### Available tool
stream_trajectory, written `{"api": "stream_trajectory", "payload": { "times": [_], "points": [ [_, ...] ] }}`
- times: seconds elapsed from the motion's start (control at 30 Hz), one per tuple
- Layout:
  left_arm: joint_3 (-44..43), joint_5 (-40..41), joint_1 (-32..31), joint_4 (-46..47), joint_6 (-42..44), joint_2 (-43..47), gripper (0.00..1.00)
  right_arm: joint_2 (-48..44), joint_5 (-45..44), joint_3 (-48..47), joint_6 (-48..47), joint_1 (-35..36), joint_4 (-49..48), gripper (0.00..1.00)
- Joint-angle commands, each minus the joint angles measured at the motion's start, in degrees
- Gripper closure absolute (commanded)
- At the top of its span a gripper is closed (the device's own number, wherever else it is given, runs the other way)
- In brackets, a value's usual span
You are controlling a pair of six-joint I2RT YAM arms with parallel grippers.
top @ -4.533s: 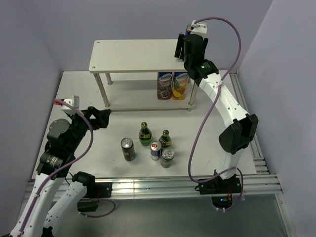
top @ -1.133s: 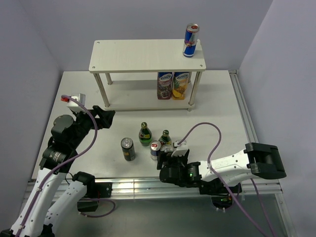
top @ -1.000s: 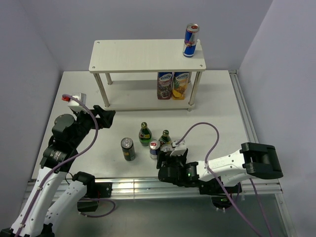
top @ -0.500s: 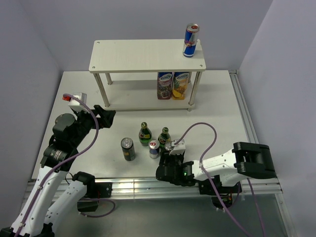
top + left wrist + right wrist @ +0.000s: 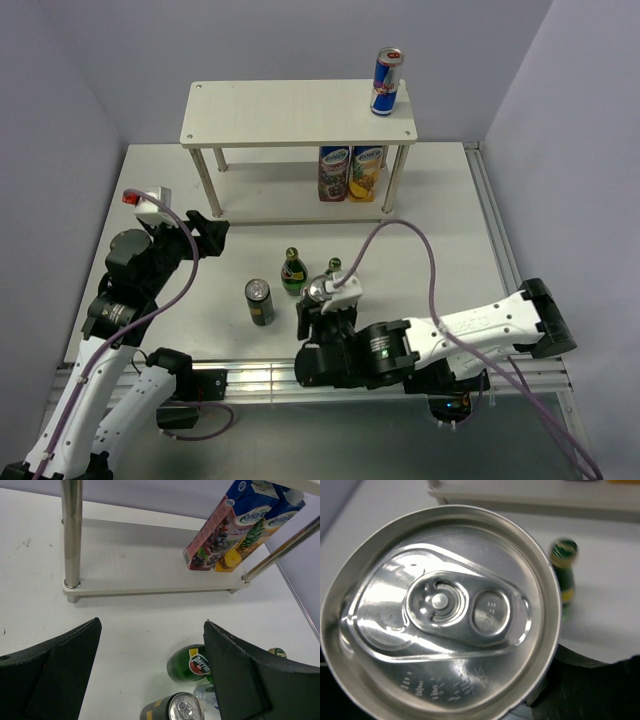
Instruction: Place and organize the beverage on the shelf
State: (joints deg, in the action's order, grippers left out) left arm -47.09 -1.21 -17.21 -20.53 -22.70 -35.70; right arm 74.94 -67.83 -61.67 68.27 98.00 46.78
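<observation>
Shelf point(image 5: 290, 115) sits upper-middle on the table point(image 5: 450, 220), blue-and-silver can point(image 5: 386, 82) on its top right corner. Right claw point(image 5: 322, 297) is clamped round a silver-topped can point(image 5: 440, 610) at lower middle; left claw point(image 5: 152, 625) hangs wide open at left.

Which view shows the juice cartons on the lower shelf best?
Left wrist: both juice cartons stand side by side on the lower board, printed fronts large. Top external shows them small, partly under the top board. Right wrist: not identifiable.
</observation>
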Motion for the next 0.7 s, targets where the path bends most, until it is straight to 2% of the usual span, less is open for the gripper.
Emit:
{"api": "stream_trajectory", "payload": {
  "times": [0.0, 0.03, 0.1, 0.13, 0.2, 0.23, 0.3, 0.33, 0.37, 0.47, 0.5, 0.53, 0.6, 0.67],
  "points": [
    [-1.1, 3.0, 0.8, 0.5, 0.8, 0.8, 0.10, -6.2, -1.0, -6.1, -36.7, -3.8, -25.8, 1.00],
    [-1.1, 3.7, 1.0, 0.4, 0.7, 1.1, 0.10, -6.9, 2.8, -6.6, -48.2, -7.9, -31.4, 1.00],
    [-1.1, 3.8, 1.3, 0.3, 0.6, 1.4, 0.09, -6.1, 9.6, -10.0, -52.2, -12.9, -35.6, 1.00],
    [-1.0, 4.2, 1.4, 0.3, 0.5, 1.5, 0.09, -4.8, 13.3, -15.6, -55.1, -17.9, -35.0, 1.00],
    [-0.9, 4.6, 1.6, 0.3, 0.5, 1.9, 0.09, 0.3, 18.1, -21.8, -58.7, -22.2, -33.7, 1.00],
    [-0.9, 4.6, 1.7, 0.3, 0.5, 1.8, 0.09, 2.4, 23.0, -29.0, -60.7, -26.3, -32.6, 1.00],
    [-1.0, 4.6, 1.8, 0.2, 0.5, 1.5, 0.09, 9.5, 28.3, -37.1, -61.8, -30.5, -28.2, 1.00],
    [-1.1, 4.5, 2.0, 0.1, 0.5, 1.5, 0.09, 12.2, 30.7, -46.0, -62.5, -32.2, -26.6, 1.00],
    [-1.1, 4.6, 2.3, 0.1, 0.4, 1.3, 0.09, 17.6, 33.0, -50.3, -63.0, -35.2, -24.2, 1.00],
    [-1.1, 4.8, 2.8, 0.1, 0.4, 1.4, 0.09, 25.8, 37.1, -68.1, -65.1, -38.9, -20.0, 1.00],
    [-1.2, 4.9, 2.9, 0.0, 0.3, 1.5, 0.09, 31.4, 37.9, -72.8, -66.1, -39.6, -18.8, 1.00],
    [-1.0, 5.1, 3.0, 0.0, 0.2, 1.6, 0.09, 34.0, 38.5, -81.7, -66.3, -40.3, -17.9, 1.00],
    [-1.0, 5.5, 3.0, 0.0, 0.4, 2.2, 0.08, 39.2, 39.8, -86.9, -66.9, -42.0, -18.1, 1.00],
    [-1.0, 5.9, 3.1, -0.2, 0.2, 2.4, 0.08, 38.8, 41.0, -85.0, -66.4, -43.1, -22.6, 1.00]
  ]
}}
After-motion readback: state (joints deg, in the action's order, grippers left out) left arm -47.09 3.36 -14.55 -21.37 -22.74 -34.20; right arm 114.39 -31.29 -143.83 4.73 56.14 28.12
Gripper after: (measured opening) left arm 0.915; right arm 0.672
